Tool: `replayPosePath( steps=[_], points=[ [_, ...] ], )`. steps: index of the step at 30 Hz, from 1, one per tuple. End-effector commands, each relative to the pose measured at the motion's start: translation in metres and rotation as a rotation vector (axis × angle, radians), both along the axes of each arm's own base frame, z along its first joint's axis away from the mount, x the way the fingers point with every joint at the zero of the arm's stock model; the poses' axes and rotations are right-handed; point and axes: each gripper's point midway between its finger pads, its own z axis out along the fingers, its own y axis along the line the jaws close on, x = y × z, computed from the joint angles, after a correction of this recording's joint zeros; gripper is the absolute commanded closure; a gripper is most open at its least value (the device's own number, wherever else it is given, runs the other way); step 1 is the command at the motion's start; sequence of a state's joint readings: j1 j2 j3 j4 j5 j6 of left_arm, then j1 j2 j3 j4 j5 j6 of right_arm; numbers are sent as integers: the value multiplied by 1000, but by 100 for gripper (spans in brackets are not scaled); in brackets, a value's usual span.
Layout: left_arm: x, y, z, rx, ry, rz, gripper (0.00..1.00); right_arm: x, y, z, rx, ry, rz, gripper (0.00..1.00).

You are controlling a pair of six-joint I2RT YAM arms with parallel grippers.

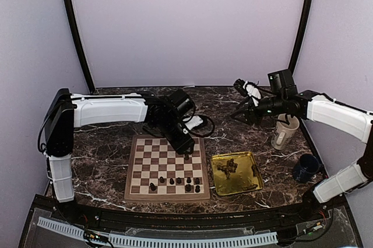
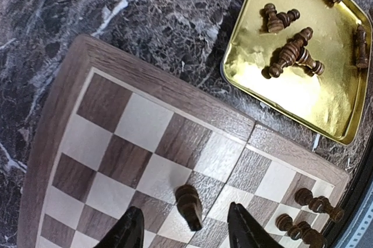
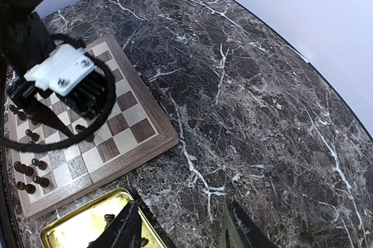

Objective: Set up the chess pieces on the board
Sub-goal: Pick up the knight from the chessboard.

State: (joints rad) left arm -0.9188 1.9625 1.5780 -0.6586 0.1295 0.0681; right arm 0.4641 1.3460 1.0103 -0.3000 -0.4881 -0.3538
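Two fingers (image 2: 128,233) of the left gripper (image 2: 185,208): about half open over the board (image 2: 64,119), closed on nothing and touching nothing that shows.
Between them: a lone piece (image 2: 189,206), dark brown, with bare board visible on both sides of it.
Direction from tool: the lone piece is straight below the open gap, roughly centred, so no sideways shift looks needed.
Long axis: it seems to stand on its base, its axis rising toward the wrist camera and across the line between the fingers.
Square: near the board's centre seam, on the half toward the tray, apart from the near rows.
Judgement of the step: the jaws bracket the piece without pinching it. This could be the start of a grasp or the end of a placement, and nothing here settles which.
Placed pieces (image 1: 179,181): a small cluster stands along the board's near edge, toward its right corner, well apart from the lone piece.
Gold tray (image 2: 303,99): just beside the board's right edge, not touching it.
Tray pieces (image 2: 291,52): several lie on their sides, some crossed over each other, so much of the set is not yet on the board.
Right gripper (image 3: 181,204): about half open and empty, hanging above the marble table (image 3: 262,114) beyond the board's far right corner.
Nearer arm: the left arm for anything on the board. The right gripper is off the board to the right, on the same side as the tray.
Risk: a finger closing off-centre could tip the slender piece.
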Motion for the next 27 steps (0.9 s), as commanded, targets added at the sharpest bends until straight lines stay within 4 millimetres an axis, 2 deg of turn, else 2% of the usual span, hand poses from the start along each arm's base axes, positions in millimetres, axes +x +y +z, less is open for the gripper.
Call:
replayPosePath(
  steps=[1, 5, 16, 24, 27],
  points=[
    [-9, 3, -4, 69, 18, -16, 49, 1, -6, -3, -25, -36, 3, 52],
    [-7, 3, -11, 88, 15, -3, 53, 0, -3, -8, -26, -19, 21, 52],
    [-8, 4, -18, 121, 35, -14, 84, 1, -5, -12, -42, -29, 21, 52],
    [-19, 11, -16, 151, 85, -35, 93, 2, -5, -18, -50, -19, 23, 52],
    [-22, 11, -18, 147, 105, -38, 88, 2, -4, -19, -50, -14, 25, 52]
  ],
)
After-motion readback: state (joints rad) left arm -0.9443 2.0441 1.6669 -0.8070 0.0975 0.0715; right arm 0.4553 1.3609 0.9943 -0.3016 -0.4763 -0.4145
